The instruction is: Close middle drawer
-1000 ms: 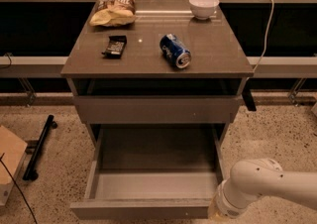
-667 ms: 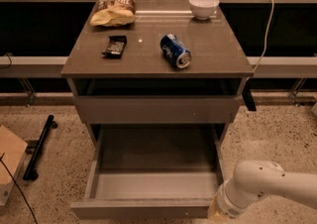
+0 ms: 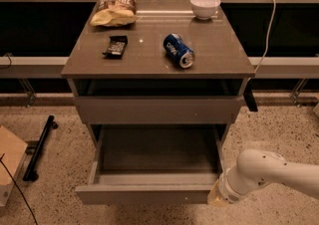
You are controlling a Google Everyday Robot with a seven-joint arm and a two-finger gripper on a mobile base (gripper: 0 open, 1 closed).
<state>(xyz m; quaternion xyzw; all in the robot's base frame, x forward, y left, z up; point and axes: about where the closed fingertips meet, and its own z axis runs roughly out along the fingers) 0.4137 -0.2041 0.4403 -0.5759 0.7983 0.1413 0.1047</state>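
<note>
The middle drawer (image 3: pixel 149 194) stands pulled far out below the cabinet top, and its flat grey inside (image 3: pixel 157 149) holds nothing. My white arm (image 3: pixel 269 171) reaches in from the lower right. The gripper (image 3: pixel 216 199) sits at the right end of the drawer's low front panel, right against it. Above the open drawer is a taller drawer front (image 3: pixel 158 110), nearly flush with the cabinet.
On the cabinet top (image 3: pixel 149 59) lie a chip bag (image 3: pixel 114 11), a white bowl (image 3: pixel 205 6), a blue soda can (image 3: pixel 179 51) on its side and a dark snack packet (image 3: pixel 115 46). A black bar (image 3: pixel 39 147) and a cardboard box (image 3: pixel 10 164) lie on the floor to the left.
The drawer front has slid a little way back towards the cabinet, and my arm has moved in with it.
</note>
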